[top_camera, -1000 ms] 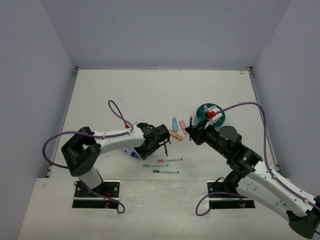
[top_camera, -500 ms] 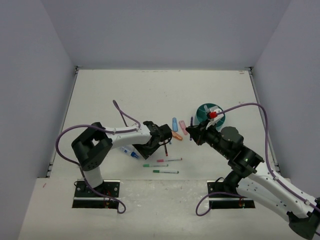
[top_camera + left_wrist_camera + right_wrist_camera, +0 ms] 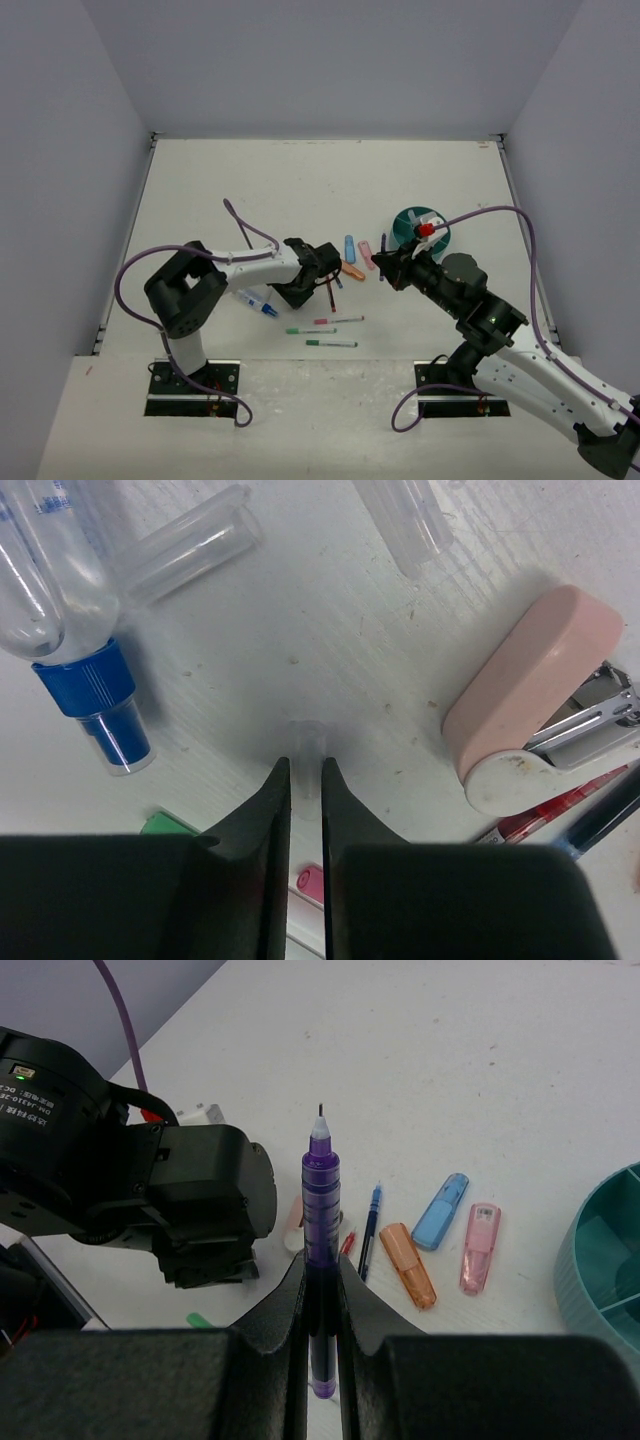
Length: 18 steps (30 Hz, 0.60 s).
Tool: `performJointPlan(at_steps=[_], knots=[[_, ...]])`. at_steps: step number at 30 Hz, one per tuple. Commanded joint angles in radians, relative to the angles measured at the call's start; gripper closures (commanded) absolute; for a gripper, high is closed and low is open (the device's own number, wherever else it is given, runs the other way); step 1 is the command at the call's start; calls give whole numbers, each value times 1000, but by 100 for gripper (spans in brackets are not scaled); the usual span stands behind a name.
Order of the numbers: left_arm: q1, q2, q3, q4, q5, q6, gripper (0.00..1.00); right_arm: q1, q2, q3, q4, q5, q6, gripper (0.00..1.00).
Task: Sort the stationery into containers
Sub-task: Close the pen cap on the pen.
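- Right gripper (image 3: 320, 1272) is clamped on a purple pen (image 3: 322, 1185), tip pointing up.
- The teal divided cup (image 3: 600, 1260) is at 3 o'clock, with an orange highlighter (image 3: 408, 1265) between.
- Left gripper (image 3: 305, 770) is nearly closed, leaving a narrow slit; whether it holds anything is unclear.
- A blue-capped tube (image 3: 85, 670) is at 10 o'clock and a pink stapler (image 3: 520, 680) at 2 o'clock.

White table (image 3: 300, 180), three highlighters (image 3: 408, 1265), green pens (image 3: 331, 343), teal cup (image 3: 585, 1260), pink stapler (image 3: 520, 680)

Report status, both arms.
Right gripper shut on purple pen, not yet at teal cup. Left gripper nearly closed beside pink stapler, grasp unclear. Three highlighters unsorted.
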Motion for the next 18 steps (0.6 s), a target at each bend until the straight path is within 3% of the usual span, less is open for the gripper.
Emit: performJointPlan(at_steps=[1, 4, 8, 11, 14, 15, 18], knots=[[9, 38, -37, 57, 13, 33, 100, -5, 1, -3, 28, -14, -4, 100], [8, 2, -34, 57, -19, 90, 100, -5, -2, -7, 34, -28, 0, 100], [-12, -168, 11, -73, -223, 127, 100, -5, -22, -24, 85, -110, 8, 100], [-20, -314, 29, -87, -360, 240, 100, -5, -29, -38, 123, -185, 25, 100], [-22, -454, 23, 30, -411, 472, 100, -3, 1, -57, 203, -270, 107, 100], [-23, -516, 10, 115, -403, 629, 100, 5, 24, -77, 259, -340, 148, 100], [-43, -664, -32, 309, -375, 780, 100, 81, 51, -119, 392, -410, 198, 100]])
